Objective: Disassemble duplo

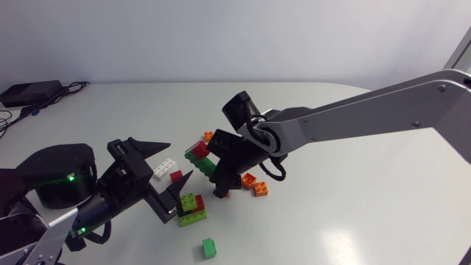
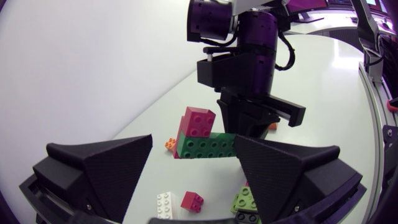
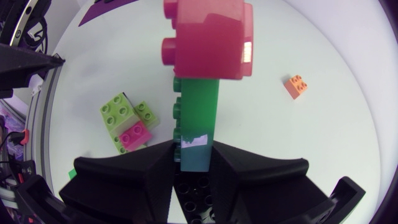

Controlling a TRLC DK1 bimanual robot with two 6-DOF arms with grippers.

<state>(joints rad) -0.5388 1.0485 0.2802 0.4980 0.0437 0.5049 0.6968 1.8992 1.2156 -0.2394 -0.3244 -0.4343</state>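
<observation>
Over the table [image 1: 353, 199], pinched from both sides by the right gripper [image 3: 194, 147]: a long green brick [image 3: 196, 115] with a red brick [image 3: 208, 40] on its far end. Nearby, left gripper [image 1: 179, 160] spread wide, holding nothing, beside a lime-and-red clump [image 1: 192, 208].

Between left gripper [image 2: 193, 140] fingers: open gap; white brick [image 2: 165, 205] and small red brick [image 2: 191, 200] lie on the desk [image 2: 329, 81] below.
Ahead: green-and-red stack [image 2: 208, 146], clamped by right gripper [image 3: 193, 149], blocks the way.
Beside: lime stack [image 2: 245, 200].

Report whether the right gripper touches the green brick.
Touching. Right wrist view: the right gripper presses its jaws on the green brick from both sides.
</observation>
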